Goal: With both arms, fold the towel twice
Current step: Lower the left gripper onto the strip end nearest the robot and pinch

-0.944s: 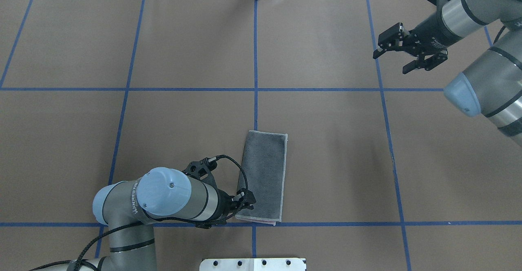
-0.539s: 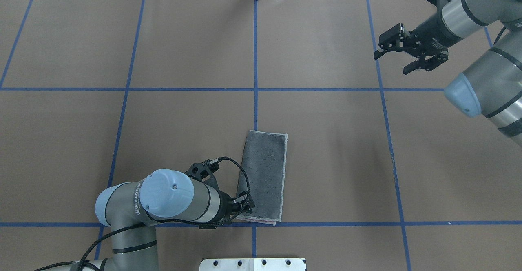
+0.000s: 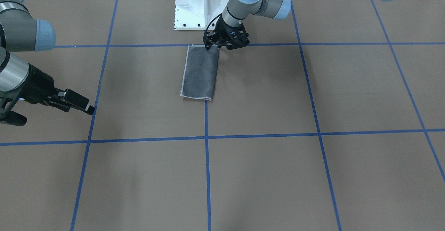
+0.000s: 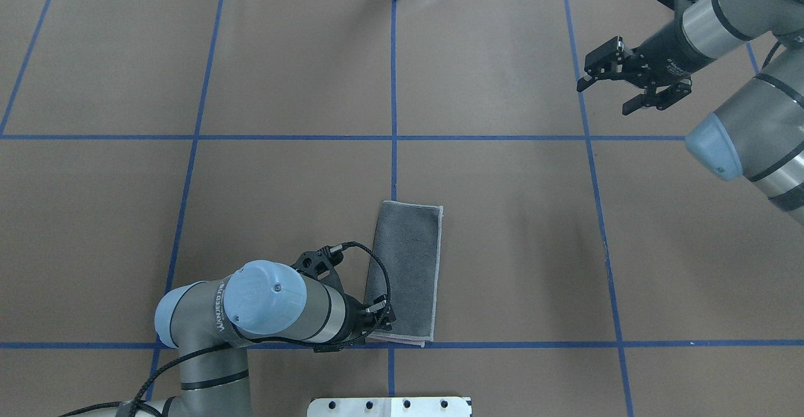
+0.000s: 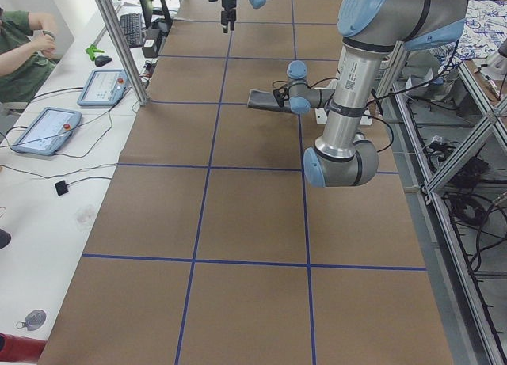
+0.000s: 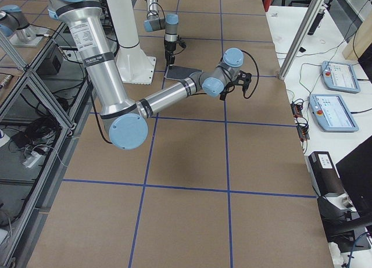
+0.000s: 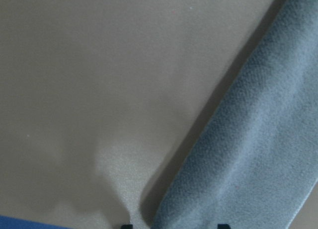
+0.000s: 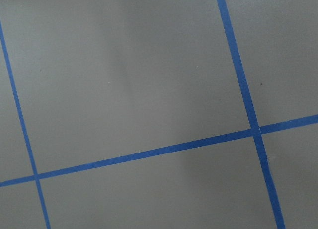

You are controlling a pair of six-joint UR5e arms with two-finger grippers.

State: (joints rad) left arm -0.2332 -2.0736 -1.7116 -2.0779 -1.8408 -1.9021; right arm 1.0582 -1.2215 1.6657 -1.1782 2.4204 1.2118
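— Working on which step here?

— Starting the second fold, by the look of it. Seeing the towel [image 4: 405, 272] lying as a narrow dark grey strip with a pink sliver peeping out at one short end, so judging the first fold done.

— Lying where?

— Resting close to the robot-side edge of the surface [image 4: 515, 247], about midway along it, with one short end meeting the blue tape line [image 4: 565, 344].

— And doing what with the arms?

— Reaching the left arm [image 4: 282, 307] down low to the towel's robot-side left corner. Holding its jaws apart, straddling the folded long edge in the wrist view, not yet pinching any cloth. Hanging the right arm [image 4: 710, 15] over the far right corner of the surface, well apart from the towel, jaws spread and gripping nothing.

— Needing what next?

— Probably closing the left jaws on both layers at that corner. Then bringing the right arm across to the other robot-side corner, lifting together, and carrying that short end over onto the far one. Risking a slipped lower layer if pinching only the top.

— Counting what?

— Counting one towel, two arms and one white pedestal [image 3: 201, 5].
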